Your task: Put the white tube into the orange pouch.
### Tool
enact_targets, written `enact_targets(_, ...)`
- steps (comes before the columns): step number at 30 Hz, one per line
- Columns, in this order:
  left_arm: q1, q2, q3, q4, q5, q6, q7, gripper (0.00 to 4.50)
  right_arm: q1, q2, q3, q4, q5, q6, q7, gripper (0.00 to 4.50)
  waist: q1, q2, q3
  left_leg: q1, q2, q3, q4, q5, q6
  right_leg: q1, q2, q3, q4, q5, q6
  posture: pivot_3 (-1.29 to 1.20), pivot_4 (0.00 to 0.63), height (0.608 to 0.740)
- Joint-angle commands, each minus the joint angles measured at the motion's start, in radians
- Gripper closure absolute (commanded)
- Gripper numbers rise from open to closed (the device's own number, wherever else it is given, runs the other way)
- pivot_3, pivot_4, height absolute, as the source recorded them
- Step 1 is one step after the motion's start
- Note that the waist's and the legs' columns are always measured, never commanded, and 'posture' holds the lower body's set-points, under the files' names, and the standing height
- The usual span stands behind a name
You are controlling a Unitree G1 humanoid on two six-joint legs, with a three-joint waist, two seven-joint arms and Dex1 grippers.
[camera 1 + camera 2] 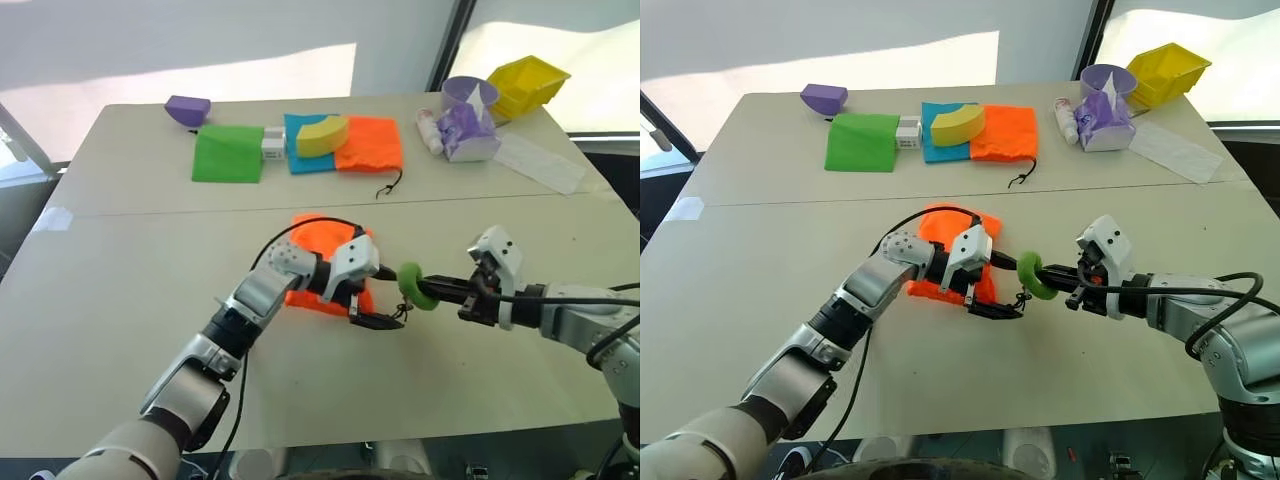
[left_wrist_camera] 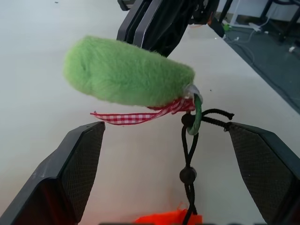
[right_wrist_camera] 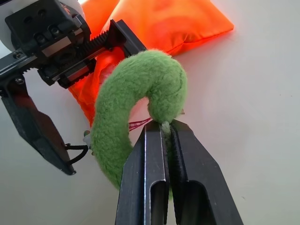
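1. The orange pouch (image 1: 325, 262) lies near the middle of the pale tabletop (image 1: 120, 290), partly covered by the left arm, which reaches across it toward the robot's right.
2. The pouch's black cord (image 2: 188, 161) runs from its mouth to a fuzzy green pom-pom (image 3: 133, 110), with a small red-and-white checked ribbon (image 2: 136, 116) tied at the ring where cord and pom-pom meet.
3. The right hand (image 3: 165, 129) has its two black fingers pressed together on the green pom-pom, pinching it and holding it just above the tabletop, beside the pouch's near right corner.
4. The left hand (image 1: 372, 296) is spread wide, its fingers standing apart on either side of the cord and ribbon, gripping nothing; it sits at the pouch's edge, facing the pom-pom and the right hand.
5. The white tube cannot be picked out for certain: a white bottle-like item with pink marks (image 1: 428, 129) lies at the far right of the tabletop, beside a purple cup (image 1: 468, 96), but it is too small to tell which it is.
6. Along the far side sit a green cloth (image 1: 229, 153), a blue cloth (image 1: 305, 155), a second orange pouch (image 1: 370, 145), a yellow wedge (image 1: 322, 134), a purple bowl-shaped piece (image 1: 187, 109) and a yellow bin (image 1: 528, 84).
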Motion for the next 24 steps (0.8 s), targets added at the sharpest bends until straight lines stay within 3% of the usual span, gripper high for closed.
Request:
enact_targets(1, 0.012, 0.004, -0.045, -0.032, 0.027, 0.010, -0.008, 0.01, -0.018, -0.009, -0.021, -0.013, 0.009, -0.015, -0.002, 4.50, 0.000, 0.000, 0.000, 0.000, 0.000, 0.000, 0.000, 0.000, 0.000, 0.000, 0.000, 0.000, 0.000, 0.000, 0.000, 0.00, 0.150, 0.740)
enact_targets(5, 0.007, 0.000, -0.044, -0.021, 0.036, 0.008, 0.000, 0.01, -0.020, -0.017, -0.023, -0.011, 0.006, -0.014, 0.000, 4.50, 0.000, 0.000, 0.000, 0.001, 0.000, 0.000, 0.000, 0.000, 0.000, 0.001, 0.000, 0.000, 0.000, 0.000, 0.000, 0.00, 0.150, 0.740)
enact_targets(9, 0.007, 0.000, -0.039, -0.021, 0.039, 0.012, 0.004, 1.30, -0.027, -0.022, -0.024, -0.008, 0.007, -0.013, -0.001, 4.50, 0.000, 0.000, 0.000, 0.001, 0.000, 0.000, 0.001, 0.000, 0.000, 0.001, 0.000, 0.000, 0.000, 0.000, 0.000, 0.00, 0.150, 0.740)
enact_targets(16, 0.005, 0.005, -0.040, -0.020, 0.035, 0.033, -0.008, 1.30, -0.034, -0.024, -0.024, -0.007, 0.011, -0.010, -0.003, 4.50, 0.000, 0.000, 0.000, 0.001, 0.000, 0.000, 0.000, 0.000, 0.000, 0.001, 0.000, 0.000, 0.000, 0.000, 0.000, 0.00, 0.150, 0.740)
enact_targets(19, 0.002, -0.002, -0.043, -0.013, 0.047, 0.016, 0.003, 2.13, -0.034, -0.024, -0.023, -0.008, 0.013, -0.007, -0.002, 4.50, 0.000, 0.000, 0.000, 0.001, 0.000, 0.000, 0.001, 0.000, 0.000, 0.001, 0.000, 0.000, 0.000, 0.000, 0.000, 0.00, 0.150, 0.740)
enact_targets(20, 0.001, -0.002, -0.047, -0.013, 0.053, 0.010, 0.003, 2.60, -0.035, -0.022, -0.024, -0.008, 0.014, -0.007, -0.004, 4.50, 0.000, 0.000, 0.000, 0.001, 0.000, 0.000, 0.001, 0.000, 0.000, 0.001, 0.000, 0.000, 0.000, 0.000, 0.000, 0.00, 0.150, 0.740)
enact_targets(24, -0.001, -0.007, -0.048, -0.002, 0.059, 0.022, 0.002, 2.60, -0.039, -0.023, -0.023, -0.006, 0.014, -0.008, -0.005, 4.50, 0.000, 0.000, 0.000, 0.001, 0.000, 0.000, 0.000, 0.000, 0.000, 0.001, 0.000, 0.000, 0.000, 0.000, 0.000, 0.00, 0.150, 0.740)
